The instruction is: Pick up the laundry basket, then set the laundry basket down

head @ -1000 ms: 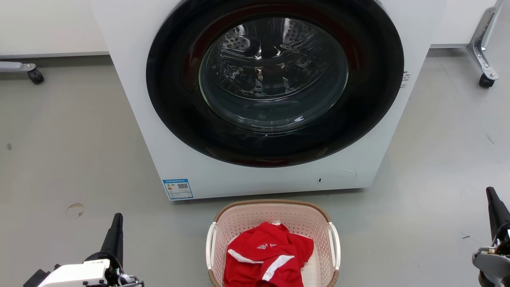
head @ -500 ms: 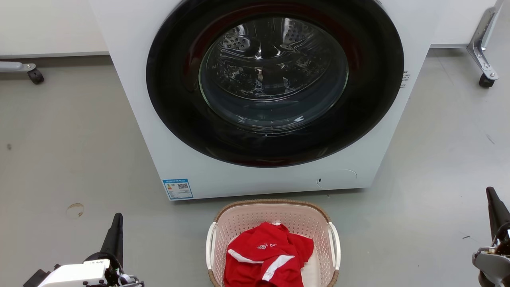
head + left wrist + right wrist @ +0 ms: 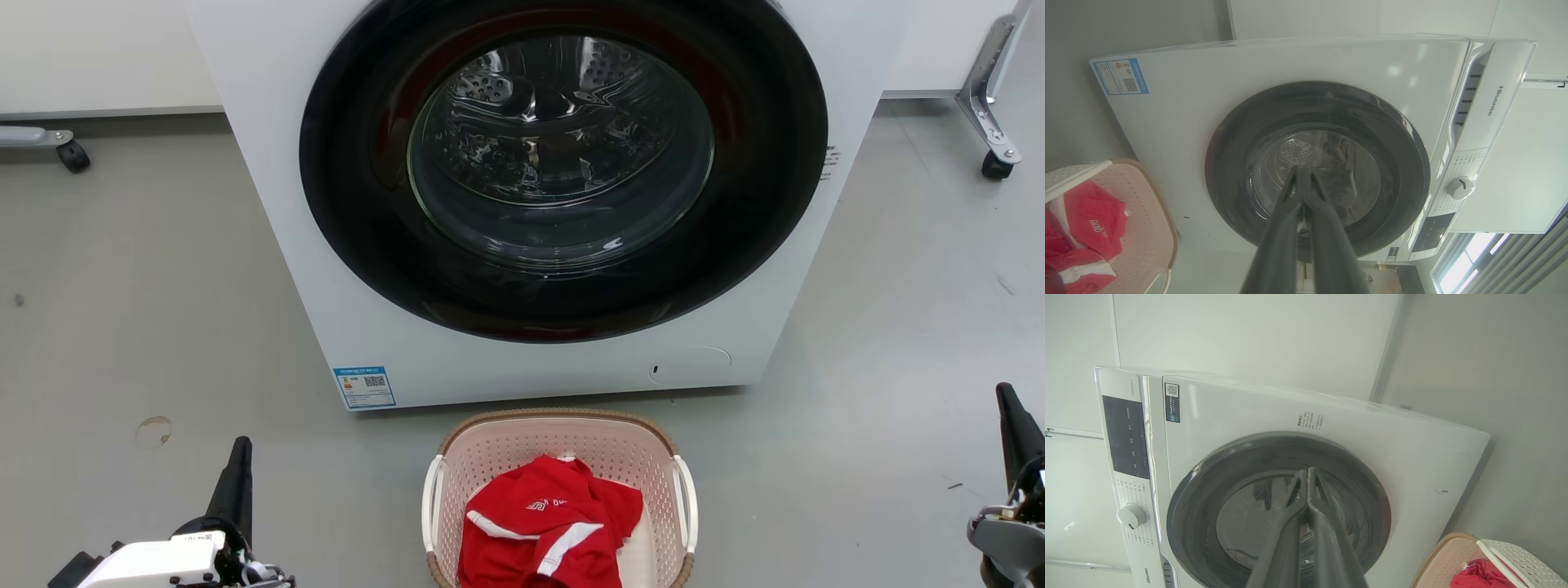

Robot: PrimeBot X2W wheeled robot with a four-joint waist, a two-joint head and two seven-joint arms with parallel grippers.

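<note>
The laundry basket (image 3: 498,457), pale pink with a brown woven rim and white side handles, sits on the floor at the bottom centre of the head view, right in front of the washing machine. It holds a red and white shirt (image 3: 547,523). My left gripper (image 3: 238,447) is shut, low at the left, well apart from the basket. My right gripper (image 3: 1006,395) is shut at the far right edge, also apart from it. In the left wrist view the shut gripper (image 3: 1303,171) points at the machine door, with the basket (image 3: 1143,212) at lower left. In the right wrist view the shut gripper (image 3: 1306,473) points likewise, with the basket (image 3: 1449,555) at lower right.
A white front-loading washing machine (image 3: 326,269) with a closed dark round door (image 3: 563,163) stands just behind the basket. Caster-wheeled frame legs stand at far left (image 3: 72,155) and far right (image 3: 996,163). Grey floor spreads on both sides of the basket.
</note>
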